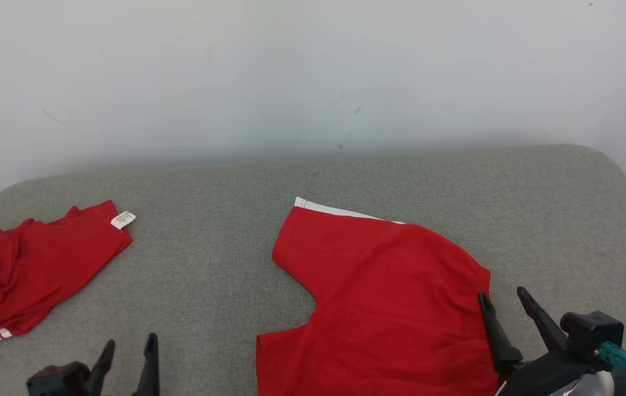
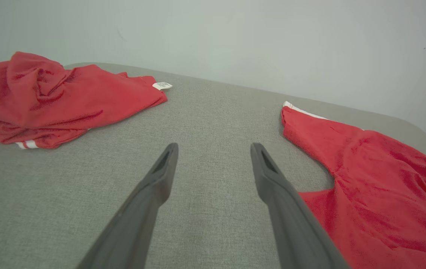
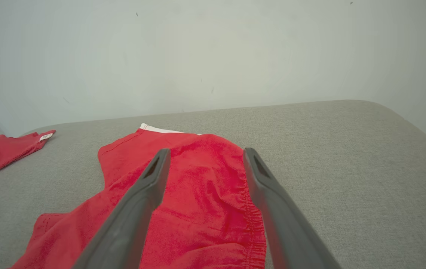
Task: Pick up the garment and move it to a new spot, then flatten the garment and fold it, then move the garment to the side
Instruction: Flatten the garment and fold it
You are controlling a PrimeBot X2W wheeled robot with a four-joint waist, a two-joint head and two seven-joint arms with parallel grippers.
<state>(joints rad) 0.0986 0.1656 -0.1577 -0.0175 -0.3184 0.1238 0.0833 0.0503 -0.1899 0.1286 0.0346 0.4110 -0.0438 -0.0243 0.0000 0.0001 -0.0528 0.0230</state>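
While I watch, left tool (image 1: 131, 340): wide, empty, over table (image 1: 208, 264).
Right tool (image 1: 502, 293): wide, empty, by elastic edge of red garment (image 1: 389, 297).

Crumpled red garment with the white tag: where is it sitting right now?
In the head view the crumpled garment lies at the left edge of the grey surface, ahead of the left claw, apart from the spread red garment.

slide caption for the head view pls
Both open, left gripper and right gripper flank a spread red garment on the grey surface; a crumpled red garment lies far left.
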